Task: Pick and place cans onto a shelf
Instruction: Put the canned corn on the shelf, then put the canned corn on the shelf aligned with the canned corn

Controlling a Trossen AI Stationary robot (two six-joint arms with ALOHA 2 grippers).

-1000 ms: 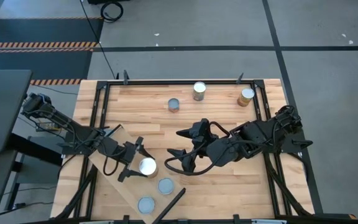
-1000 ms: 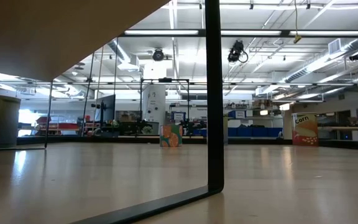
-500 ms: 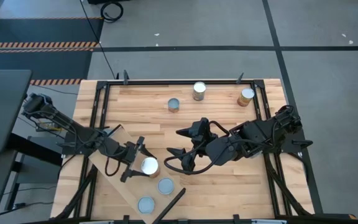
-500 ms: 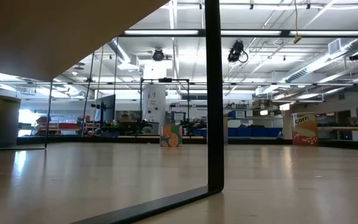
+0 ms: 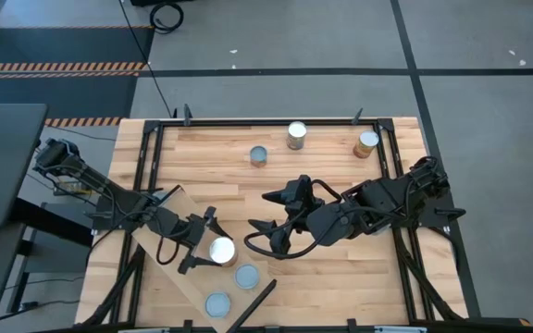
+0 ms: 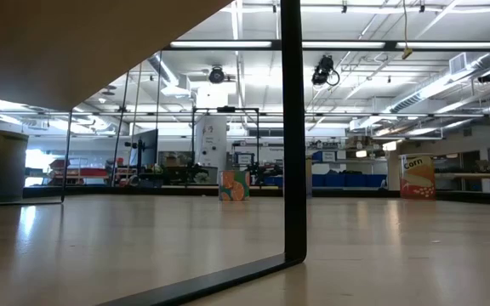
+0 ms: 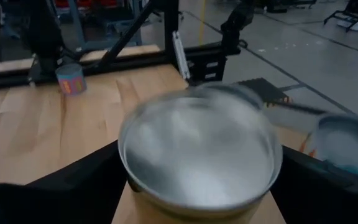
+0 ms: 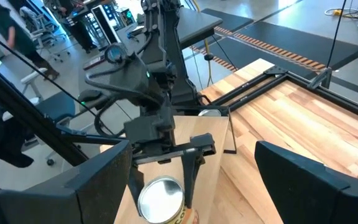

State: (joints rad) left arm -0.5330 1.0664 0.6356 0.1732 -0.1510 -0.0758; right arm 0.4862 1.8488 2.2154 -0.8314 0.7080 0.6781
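The shelf [image 5: 169, 217] is a pale plank lying slantwise at the table's near left, with a dark bar [image 5: 255, 302] at its near end. A white-topped can [image 5: 221, 250] stands upright on it. My left gripper [image 5: 202, 242] is open, one finger on either side of that can [image 7: 197, 149]. Two grey-blue-topped cans [image 5: 246, 276] [image 5: 217, 304] stand farther along the shelf toward the bar. My right gripper [image 5: 263, 222] hangs open and empty above the table's middle, pointing toward the shelf. My left gripper comes at the white-topped can level from the table's left, its fingers [image 8: 189, 163] beside the can's side wall just under the rim [image 8: 160, 198]. The can stands on the shelf. Whether the fingers touch the wall I cannot tell.
Three more cans stand near the table's far edge: a grey-blue-topped one [image 5: 259, 155], a silvery one [image 5: 296, 135] and a gold-topped one [image 5: 366, 143]. Bare tabletop [image 5: 340, 277] lies at the near right. A dark frame [image 5: 266, 121] runs around the table.
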